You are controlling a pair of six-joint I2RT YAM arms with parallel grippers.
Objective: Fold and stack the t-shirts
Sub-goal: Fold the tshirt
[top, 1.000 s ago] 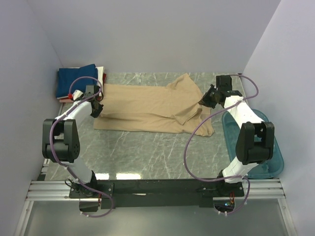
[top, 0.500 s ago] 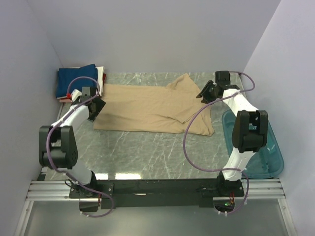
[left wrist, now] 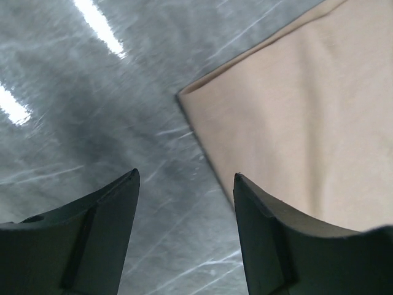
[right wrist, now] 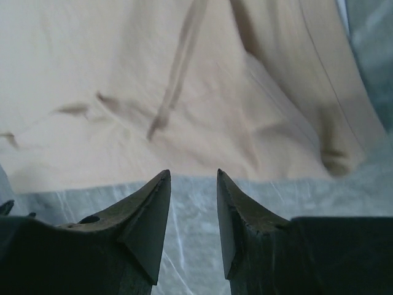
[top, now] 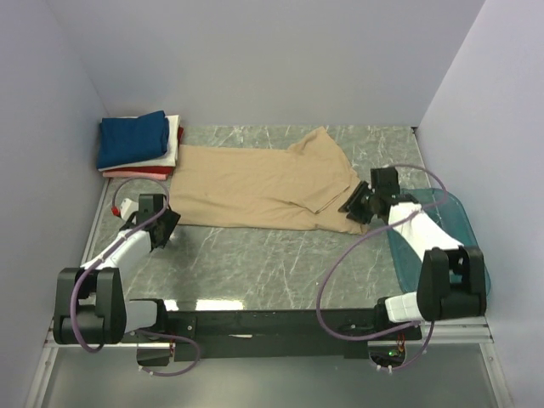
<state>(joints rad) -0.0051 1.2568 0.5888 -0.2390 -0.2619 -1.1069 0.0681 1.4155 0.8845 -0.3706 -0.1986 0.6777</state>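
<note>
- Left claw (top: pixel 167 227) (left wrist: pixel 186 176): jaws wide apart, nothing between them, holding nothing.
- It is low over the bare marble surface (top: pixel 255 255). In the left wrist view only grey stone shows between the fingers (left wrist: pixel 110 233).
- Tan t-shirt (top: pixel 255 183) (left wrist: pixel 307 110): lies spread flat. Its near corner is just ahead of the left claw and off to its right-hand finger side; cannot tell if that finger touches it.
- Right claw (top: pixel 354 204) (right wrist: pixel 193 173): jaws partly open, gap empty, no grip on anything.
- Tan t-shirt's near edge (right wrist: pixel 153 80) runs just past the right claw's tips, with creases and a folded sleeve beyond. The surface shows under and between the tips.
- In the top view the right claw sits at the shirt's near right corner, by the folded-over sleeve.
- Folded stack, far beyond the left claw in the back corner: navy t-shirt (top: pixel 132 138) on top, white t-shirt (top: pixel 175 132) under it, red t-shirt below that, pink t-shirt at the bottom.
- Teal tub (top: pixel 459 217): just behind and outboard of the right claw, partly hidden by that arm.
</note>
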